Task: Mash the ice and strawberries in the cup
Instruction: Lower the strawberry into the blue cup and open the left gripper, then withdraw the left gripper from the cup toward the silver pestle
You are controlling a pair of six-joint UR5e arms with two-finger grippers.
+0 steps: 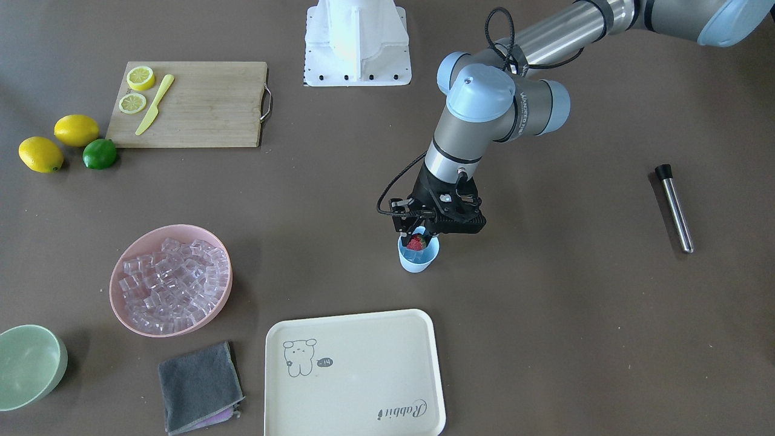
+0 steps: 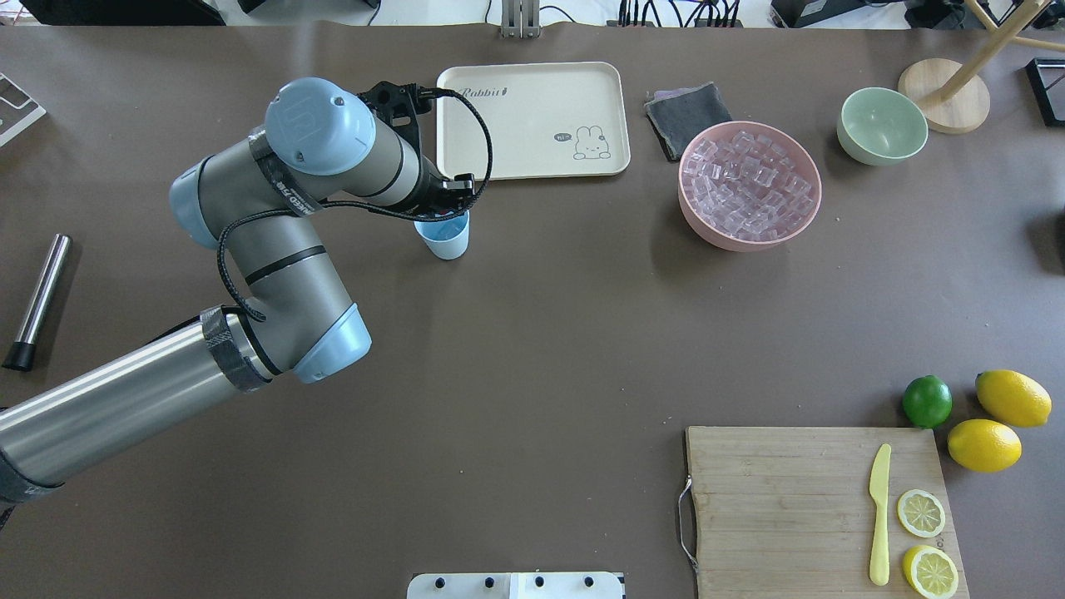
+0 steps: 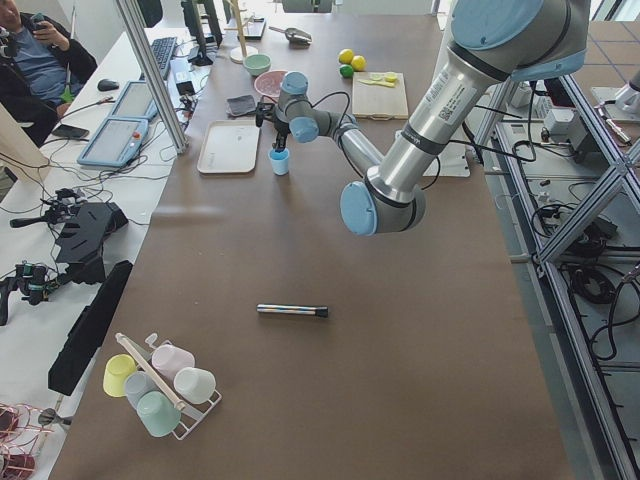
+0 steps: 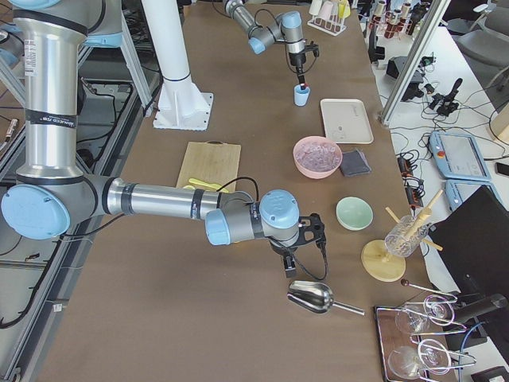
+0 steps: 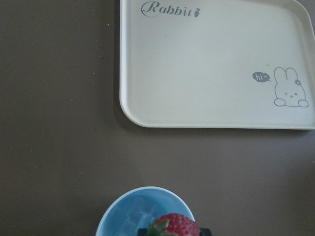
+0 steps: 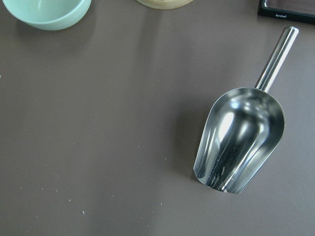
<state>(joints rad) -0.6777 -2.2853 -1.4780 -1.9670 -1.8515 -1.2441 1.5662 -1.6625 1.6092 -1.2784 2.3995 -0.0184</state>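
Note:
The light-blue cup (image 1: 418,260) stands mid-table, just behind the cream tray. My left gripper (image 1: 416,236) hangs right over its mouth, opening around a red strawberry (image 1: 415,243) with a green cap. In the left wrist view the strawberry (image 5: 174,226) sits at the cup's rim (image 5: 115,211), with a few clear ice cubes (image 5: 135,221) inside the cup. More ice (image 1: 172,278) fills the pink bowl (image 1: 121,303). My right gripper (image 4: 289,267) shows in the exterior right view, above a metal scoop (image 6: 241,140); I cannot tell if it is open or shut.
A cream tray (image 1: 363,339) lies in front of the cup. A metal rod with a black tip (image 1: 674,206) lies off to one side. A cutting board (image 1: 200,103) with lemon slices and a yellow knife, whole lemons, a lime, a green bowl (image 1: 30,363) and a grey cloth (image 1: 197,384) sit on the other side.

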